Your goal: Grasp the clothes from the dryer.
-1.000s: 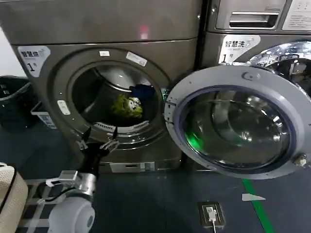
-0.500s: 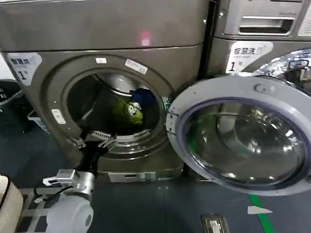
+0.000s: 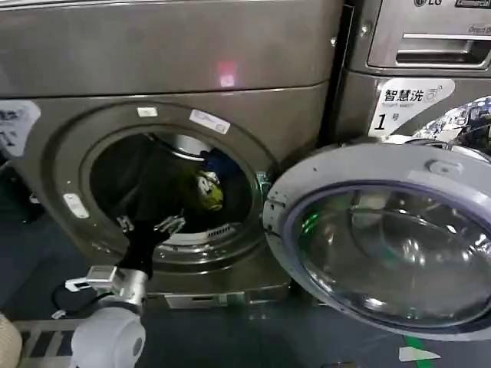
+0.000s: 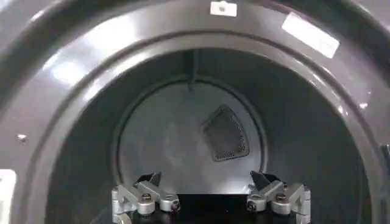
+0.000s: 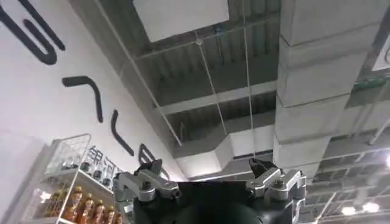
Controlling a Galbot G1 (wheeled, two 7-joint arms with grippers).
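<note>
- Across the last second our head view closed in on the dryer (image 3: 176,69): its porthole grew larger in frame and slid toward the left, and the open round door (image 3: 376,238) swelled across the lower right
- Our left gripper (image 3: 150,225) climbed from below the porthole's rim, up over the lower lip, and sat at the mouth of the drum, left of centre in the frame
- Its fingers stood wide apart with nothing between them; in the left wrist view the two fingertips (image 4: 146,196) framed the bare back wall of the drum along the bottom edge
- The clothes (image 3: 209,188), a yellow-green bundle with a dark blue garment just above it, lay deeper inside, toward the right of the opening, well apart from the gripper
- We judged the reach only begun: the wrist was aimed at bare drum, so the hand needed to swing right and go further in before closing
- Our right gripper (image 5: 210,182) was parked and pointed up at the ceiling, its fingers spread and holding nothing
- The lighter machine (image 3: 418,61) at the upper right played no part
</note>
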